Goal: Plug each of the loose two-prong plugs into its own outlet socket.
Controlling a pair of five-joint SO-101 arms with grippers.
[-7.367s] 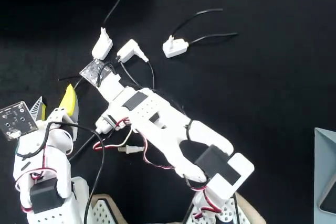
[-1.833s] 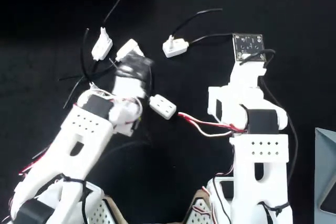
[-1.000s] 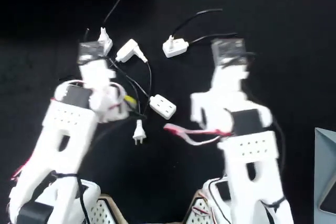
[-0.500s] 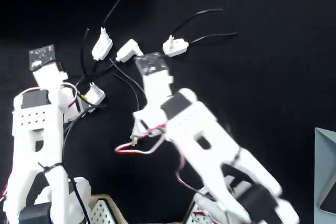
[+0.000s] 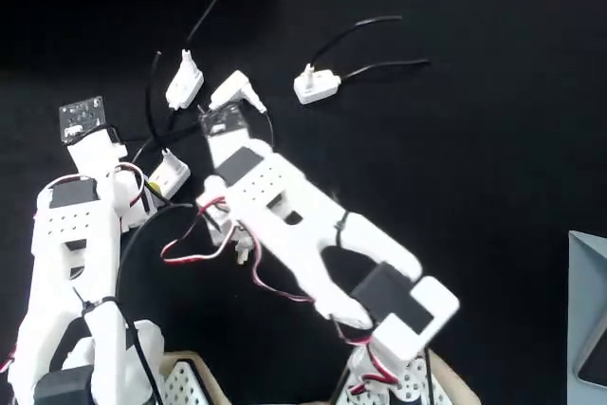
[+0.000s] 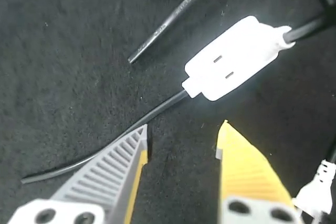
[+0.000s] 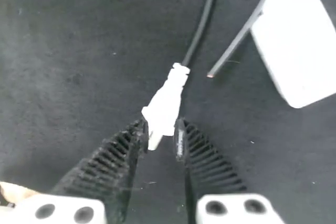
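With right gripper (image 7: 160,127) about to clamp on the small white two-prong plug (image 7: 165,103) and left gripper (image 6: 184,127) spread apart over the white oblong plastic socket (image 6: 231,66) at 9 o'clock of the black table (image 5: 493,187), line the plug square to it, then push straight.

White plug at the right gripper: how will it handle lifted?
The plug looks small and moulded: probably light and rigid. Its thin black cord curves away, so likely floppy and may tug it askew. Narrow body could pivot in the right gripper.
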